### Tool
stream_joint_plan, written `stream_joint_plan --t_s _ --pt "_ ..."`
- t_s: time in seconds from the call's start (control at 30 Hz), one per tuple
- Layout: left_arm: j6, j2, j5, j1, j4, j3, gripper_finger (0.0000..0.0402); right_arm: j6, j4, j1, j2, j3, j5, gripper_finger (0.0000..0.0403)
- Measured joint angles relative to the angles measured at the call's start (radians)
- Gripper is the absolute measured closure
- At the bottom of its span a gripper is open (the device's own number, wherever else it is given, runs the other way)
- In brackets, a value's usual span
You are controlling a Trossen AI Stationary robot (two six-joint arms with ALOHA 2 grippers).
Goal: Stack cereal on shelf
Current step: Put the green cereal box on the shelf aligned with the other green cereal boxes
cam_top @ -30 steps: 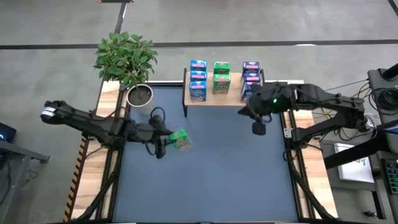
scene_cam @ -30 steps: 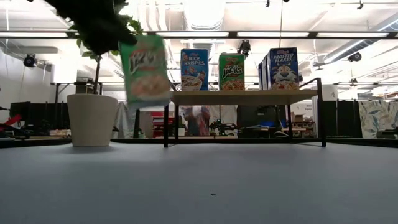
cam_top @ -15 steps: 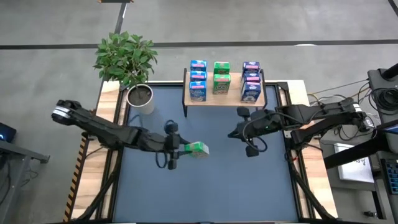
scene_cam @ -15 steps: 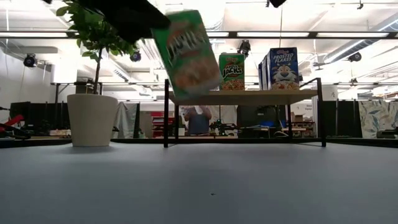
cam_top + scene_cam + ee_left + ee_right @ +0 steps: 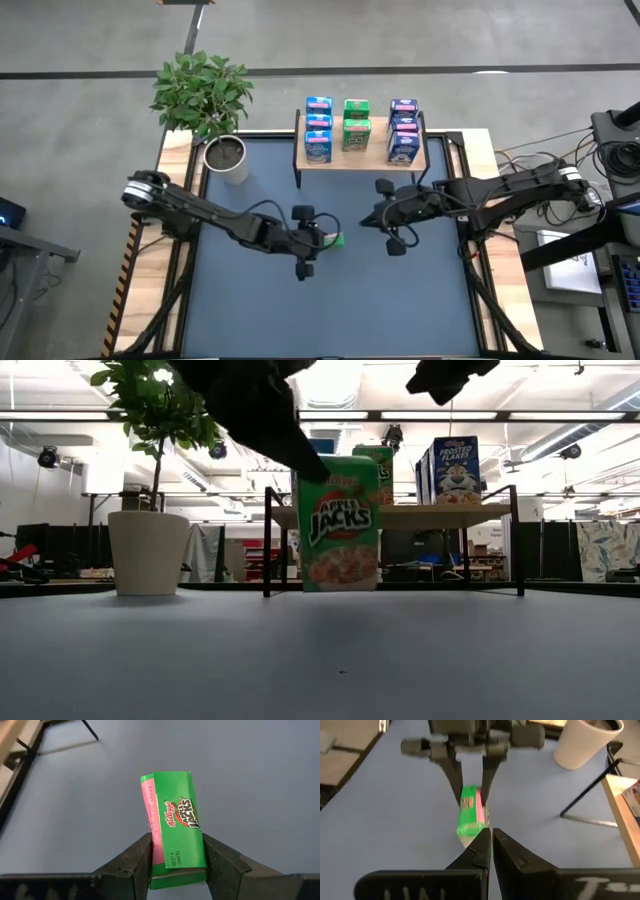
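Note:
A green Apple Jacks cereal box [image 5: 340, 525] hangs over the middle of the blue mat, with my left gripper [image 5: 176, 857] shut on it; from above the cereal box [image 5: 328, 240] shows just past the arm. My right gripper [image 5: 368, 217] hovers shut and holding nothing a little right of the box, its fingers [image 5: 491, 839] aimed at it. The wooden shelf [image 5: 360, 160] at the far edge carries light blue [image 5: 318, 130], green [image 5: 355, 125] and dark blue [image 5: 403, 130] cereal boxes standing upright. My left gripper pinches the green box between its two fingers on two opposite faces near its upper end [image 5: 172, 867]. The fingers slant down from the table's left. The box stands upright, its front toward the near edge; whether its bottom [image 5: 340, 588] touches the mat, I cannot tell.
A potted plant [image 5: 225, 150] in a white pot [image 5: 148, 550] stands at the far left corner of the mat. The shelf's black legs [image 5: 266, 550] rise at the mat's far edge. Bare blue mat [image 5: 330, 310] lies toward the near edge.
My left gripper has carried the green box toward the table's right and down, rolling as it went; the box has turned from tilted to upright near the mat. My right gripper, still shut, has drawn away from the shelf toward the table's middle and sunk.

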Motion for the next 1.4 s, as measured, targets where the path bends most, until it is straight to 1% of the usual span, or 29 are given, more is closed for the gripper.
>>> stream_joint_plan --t_s 0.1,0.2,0.3,0.43,0.53,0.67,0.77,0.87,1.0,1.1,1.17,1.23,1.4 --pt "-0.001 0.027 0.0 0.003 -0.009 0.029 0.0265 0.007 0.076 0.0 0.0 -0.038 -0.001 0.0389" --pt "-0.003 0.035 0.0 0.008 -0.009 0.036 0.0259 0.019 0.084 0.0 0.0 -0.052 -0.001 0.0369" --pt "-0.019 0.035 0.0 0.014 -0.01 0.032 0.0247 0.03 0.113 0.0 0.0 -0.072 -0.001 0.0332" --pt "-0.032 0.035 0.0 0.017 -0.008 0.028 0.0221 0.024 0.194 0.0 0.001 -0.107 0.001 0.0271" --pt "-0.035 0.035 0.0 0.018 -0.009 0.027 0.0198 0.021 0.219 0.0 0.027 -0.109 0.029 0.0228" --pt "-0.031 0.035 -0.01 0.018 -0.02 0.026 0.0172 0.005 0.223 0.0 0.099 -0.081 0.05 0.0181" --pt "-0.026 0.017 -0.014 0.018 -0.066 0.027 0.016 -0.011 0.216 0.0 0.173 -0.037 0.05 0.0158" --pt "-0.025 -0.02 -0.016 0.012 -0.114 0.03 0.0155 -0.027 0.193 0.0 0.248 0.02 0.05 0.0148" --pt "-0.036 -0.084 -0.019 -0.006 -0.178 0.029 0.0156 -0.053 0.118 0.0 0.341 0.115 0.051 0.0152" --pt "-0.043 -0.127 -0.064 -0.025 -0.202 0.025 0.0159 -0.054 0.059 -0.006 0.406 0.183 0.05 0.0159" --pt "-0.046 -0.15 -0.105 -0.039 -0.223 0.016 0.0161 -0.061 0.055 -0.011 0.445 0.219 0.051 0.0162" --pt "-0.051 -0.168 -0.136 -0.057 -0.218 0.006 0.0162 -0.068 0.007 -0.019 0.482 0.248 0.051 0.0163" --pt "-0.086 -0.204 -0.176 -0.086 -0.219 -0.034 0.0164 -0.063 -0.048 -0.045 0.551 0.307 0.051 0.0164"
